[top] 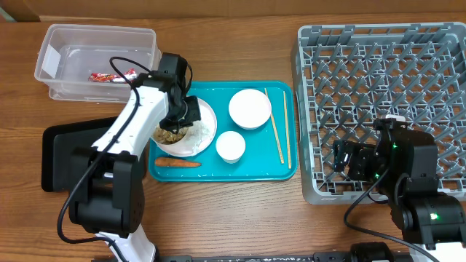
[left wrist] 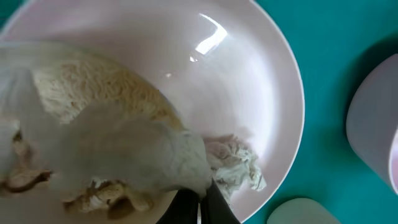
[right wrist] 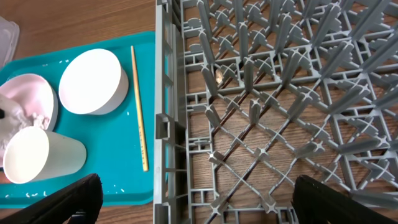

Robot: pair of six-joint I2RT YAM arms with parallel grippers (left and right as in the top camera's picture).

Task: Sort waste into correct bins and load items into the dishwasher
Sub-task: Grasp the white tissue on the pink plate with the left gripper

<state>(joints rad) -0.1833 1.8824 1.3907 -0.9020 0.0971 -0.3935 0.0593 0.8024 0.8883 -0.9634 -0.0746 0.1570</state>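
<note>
My left gripper (top: 182, 113) is low over the round white plate (top: 206, 124) on the teal tray. In the left wrist view its fingers (left wrist: 199, 205) are pressed together on the crumpled white scrap, beside the rice-like food scraps (left wrist: 99, 87) on the plate (left wrist: 249, 81). The orange carrot (top: 177, 163) lies in front of the plate. The red-and-white wrapper (top: 109, 76) lies in the clear tub (top: 54, 44). A white bowl (top: 250, 108), a small white cup (top: 230, 146) and the chopsticks (top: 277, 127) lie on the tray. My right gripper (top: 349, 160) is open and empty over the grey dish rack (top: 386, 87).
The teal tray (top: 218, 173) sits between the black tray (top: 58, 156) at the left and the rack. The right wrist view shows the open fingers (right wrist: 205, 202) above the rack's left wall (right wrist: 163, 93), with the bowl (right wrist: 93, 81), cup (right wrist: 40, 155) and a chopstick (right wrist: 138, 106) on the tray.
</note>
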